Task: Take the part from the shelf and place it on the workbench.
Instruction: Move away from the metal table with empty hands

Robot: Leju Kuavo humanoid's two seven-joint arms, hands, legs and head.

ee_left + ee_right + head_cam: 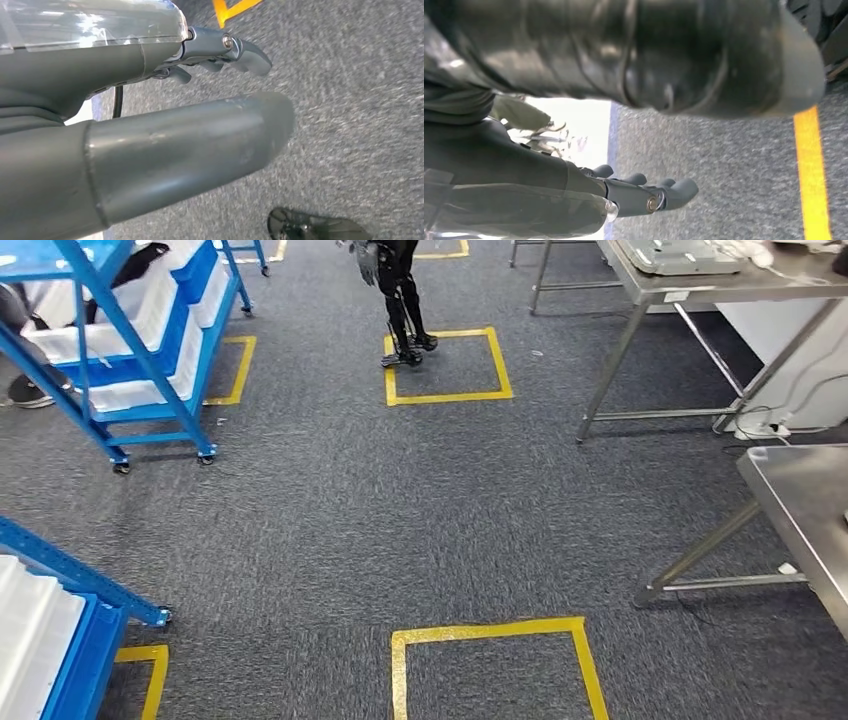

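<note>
robot hand point(639, 192) empty, fingers apart | carpet point(724, 165) | probably tape point(811, 170)

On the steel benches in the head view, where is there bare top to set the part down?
The near workbench at the right edge shows bare steel top. The far workbench is crowded by a tray, leaving a bare strip along its front edge.

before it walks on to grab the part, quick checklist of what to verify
1. Left hand free: ok, fingers apart, nothing in it.
2. Right hand free: ok, it holds nothing.
3. Shelf located: ok, blue shelf with white trays stands far left.
4. Workbench located: ok, steel workbench at the right.
5. Path ahead: not ok, another robot's legs stand at the far yellow square.
6. Part spotted: cannot tell from here.
</note>
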